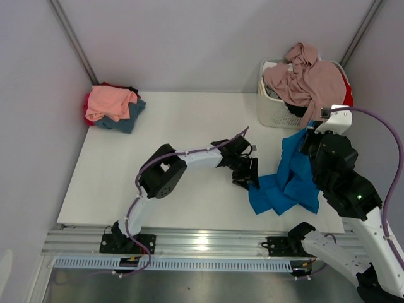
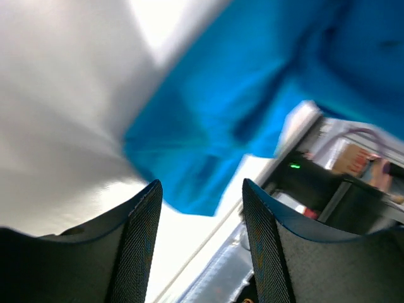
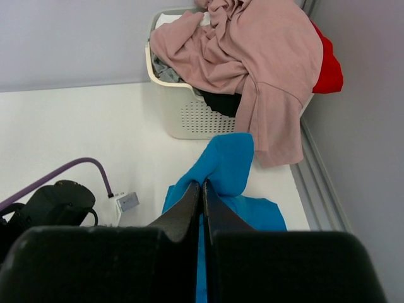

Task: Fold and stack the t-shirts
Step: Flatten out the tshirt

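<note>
White tabletop (image 1: 189,139) stretched between pale grey walls. At its far left corner sat a small stack: a salmon pink shirt (image 1: 110,103) on a slate blue-grey shirt (image 1: 128,120), with a red edge showing beneath. At the far right corner the white basket (image 3: 189,117) held a heap, with a dusty mauve-pink shirt (image 1: 309,82) draped over its rim and a red shirt (image 3: 325,66) behind.

The bright blue shirt (image 1: 287,183) lay crumpled on the near right of the table. One part was drawn up towards the basket by the right gripper (image 3: 202,189), its fingers pressed flat together on a fold of the cloth. The left gripper (image 2: 201,186) hovered low at the shirt's left edge, jaws parted wide with nothing between them.

The step in hand looked like spreading the blue shirt before folding. Next, the left claw would need to close on that near edge so both arms could pull the cloth taut and lay it flat.
</note>
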Controlling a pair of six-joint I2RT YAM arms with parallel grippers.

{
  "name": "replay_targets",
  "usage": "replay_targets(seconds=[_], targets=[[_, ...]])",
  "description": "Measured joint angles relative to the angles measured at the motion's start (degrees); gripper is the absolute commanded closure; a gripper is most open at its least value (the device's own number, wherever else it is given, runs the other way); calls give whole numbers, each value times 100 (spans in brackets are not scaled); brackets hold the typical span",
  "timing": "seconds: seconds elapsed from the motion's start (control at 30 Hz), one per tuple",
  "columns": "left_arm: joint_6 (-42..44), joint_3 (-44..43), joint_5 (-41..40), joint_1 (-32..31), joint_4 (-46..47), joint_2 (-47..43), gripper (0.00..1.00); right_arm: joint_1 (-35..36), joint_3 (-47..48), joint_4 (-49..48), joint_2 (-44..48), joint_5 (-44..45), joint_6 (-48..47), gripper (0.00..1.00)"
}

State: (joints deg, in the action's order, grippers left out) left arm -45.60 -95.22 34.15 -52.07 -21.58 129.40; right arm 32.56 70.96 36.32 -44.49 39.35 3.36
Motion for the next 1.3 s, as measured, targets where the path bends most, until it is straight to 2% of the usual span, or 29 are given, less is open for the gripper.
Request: replay_targets(seconds=[0.3,0.73,1.1,1.3], targets=[[317,190,-208,-146,221,9,47,4,0,44,90,0,-35,100],[732,461,-61,-378,1021,-31,51,37,0,293,116,4,-35,100],[866,1331,-876,-378,774,-1143,50,39,0,326,203,46,-35,100],[977,1268,-815,-376,940,-1292,52,39,-15,299,201,44,-35,100]])
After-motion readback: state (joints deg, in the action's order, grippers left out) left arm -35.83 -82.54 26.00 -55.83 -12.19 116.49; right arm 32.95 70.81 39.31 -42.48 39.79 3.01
